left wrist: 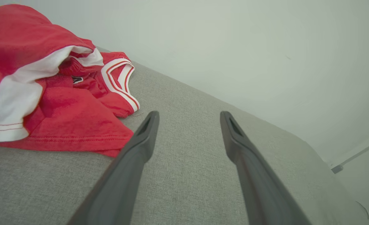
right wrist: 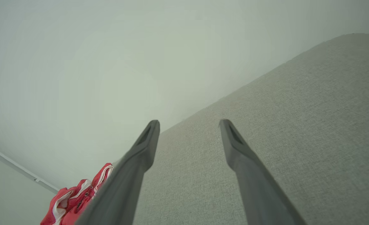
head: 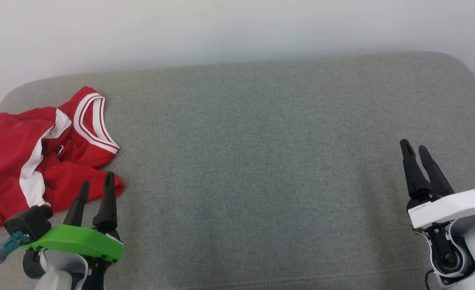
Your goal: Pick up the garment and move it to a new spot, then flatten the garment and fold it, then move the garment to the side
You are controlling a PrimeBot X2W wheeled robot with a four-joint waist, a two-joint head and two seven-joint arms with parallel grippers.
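red garment [head: 28, 161] crumpled on grey cushion [head: 261, 161], wall [head: 221, 28] behind

Crumpled red-and-white jersey [head: 40, 157] lies on the grey fabric cushion [head: 261, 161], just ahead and left of the left tool [head: 97, 179]; the right tool [head: 413, 145] sits well off to its right, pale wall [head: 221, 28] beyond both.

Soft, even light is falling across all three views, washing the wall [head: 237, 28] out to a pale blank at the top of the head view and leaving only a faint shadow at the left, under the edge of the garment [head: 40, 153]. In both wrist views the wide lens is bending the far edge of the cushion [left wrist: 187, 175], and the near fingers [left wrist: 122, 181] are blurring toward the bottom.
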